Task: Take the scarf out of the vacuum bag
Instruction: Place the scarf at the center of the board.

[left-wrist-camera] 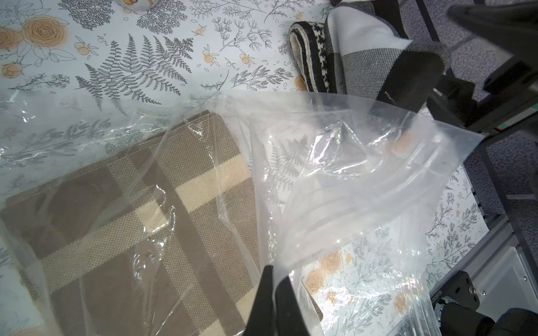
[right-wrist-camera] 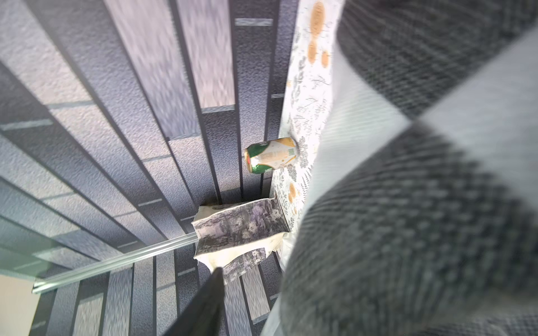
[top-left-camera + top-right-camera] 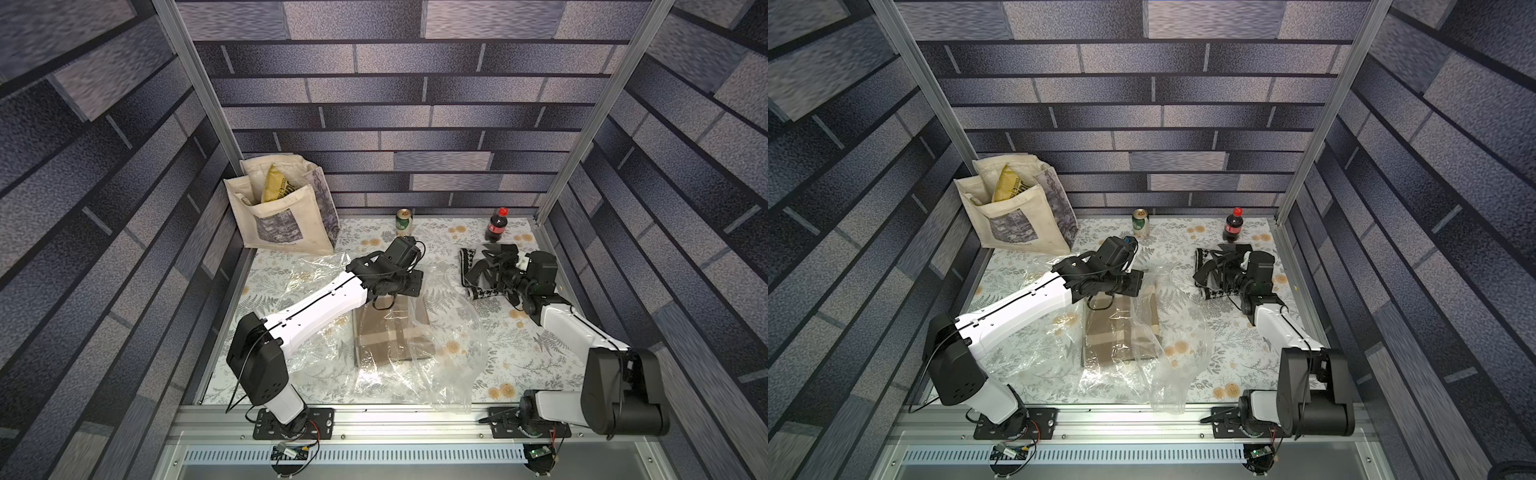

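Clear vacuum bag [image 3: 453, 332] holds brown plaid scarf [image 3: 386, 332]; left pincer [image 1: 276, 273] pinching its film; right pincer [image 3: 496, 262] state unclear.

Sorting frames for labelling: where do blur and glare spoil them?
Right wrist view: the grey checked scarf fills the near field, out of focus; the can's label is unreadable. Left wrist view: sharp, but highlights streak the vacuum bag over the brown plaid scarf. Both top views: white glare on the bag's front folds.
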`<action>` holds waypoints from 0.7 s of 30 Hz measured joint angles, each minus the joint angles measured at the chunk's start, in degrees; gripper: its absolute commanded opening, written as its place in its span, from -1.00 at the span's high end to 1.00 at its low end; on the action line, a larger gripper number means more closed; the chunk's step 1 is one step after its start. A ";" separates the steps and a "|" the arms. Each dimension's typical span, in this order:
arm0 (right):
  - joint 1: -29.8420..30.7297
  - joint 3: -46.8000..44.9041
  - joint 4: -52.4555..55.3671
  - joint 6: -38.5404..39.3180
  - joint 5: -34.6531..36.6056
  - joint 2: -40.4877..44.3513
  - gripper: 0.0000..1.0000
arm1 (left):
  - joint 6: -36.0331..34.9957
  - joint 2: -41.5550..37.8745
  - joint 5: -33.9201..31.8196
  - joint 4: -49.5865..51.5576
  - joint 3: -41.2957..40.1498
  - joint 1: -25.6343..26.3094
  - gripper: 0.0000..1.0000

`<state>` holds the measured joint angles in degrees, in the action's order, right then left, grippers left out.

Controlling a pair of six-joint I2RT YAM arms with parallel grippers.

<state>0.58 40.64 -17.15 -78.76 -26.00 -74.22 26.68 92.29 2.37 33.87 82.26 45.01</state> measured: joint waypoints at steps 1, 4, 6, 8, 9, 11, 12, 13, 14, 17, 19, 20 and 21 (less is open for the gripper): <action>0.00 1.42 2.78 1.57 0.48 2.29 -0.98 | 0.02 0.00 0.07 -0.07 0.00 0.00 0.96; 0.00 3.78 9.35 5.05 1.33 7.28 -1.00 | 0.31 0.00 0.28 -0.20 -0.11 0.00 0.97; 0.00 3.69 12.96 6.43 1.70 9.53 -1.00 | 0.59 0.02 0.44 -0.50 -0.42 0.00 0.96; 0.00 2.93 16.41 7.69 2.19 11.47 -1.00 | 0.85 0.04 0.46 -0.98 -0.98 0.20 0.97; 0.00 2.43 18.56 8.66 2.58 12.63 -1.00 | 0.90 0.17 0.46 -1.22 -1.29 0.39 0.97; 0.00 1.57 22.97 10.73 3.87 15.52 -1.00 | 1.07 0.94 0.50 -1.81 -1.73 0.79 0.97; 0.00 1.25 25.44 12.00 4.68 17.44 -1.00 | 1.18 1.57 0.52 -2.14 -1.88 1.03 0.98; 0.00 1.05 27.80 13.29 5.46 19.65 -1.00 | 1.36 2.40 0.66 -2.45 -1.88 1.29 0.99; 0.00 1.03 29.81 14.47 6.25 21.57 -1.00 | 1.51 3.13 0.68 -2.80 -1.88 1.55 1.00; 0.00 1.09 34.80 18.05 7.61 27.17 -1.00 | 2.08 6.19 0.83 -3.43 -1.66 2.73 1.00; 0.07 1.18 37.53 20.11 7.78 29.07 -1.00 | 2.16 8.52 0.83 -3.52 -1.18 3.37 1.00; 0.22 1.22 38.77 21.14 7.76 29.57 -1.00 | 2.21 9.64 0.83 -3.48 -1.03 3.50 0.86; 0.57 1.33 40.11 22.23 7.74 29.86 -1.00 | 2.32 10.67 0.83 -3.52 -0.96 3.74 0.74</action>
<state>1.15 41.98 22.96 -56.53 -18.26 -44.36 28.99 102.96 3.20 30.35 81.30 48.75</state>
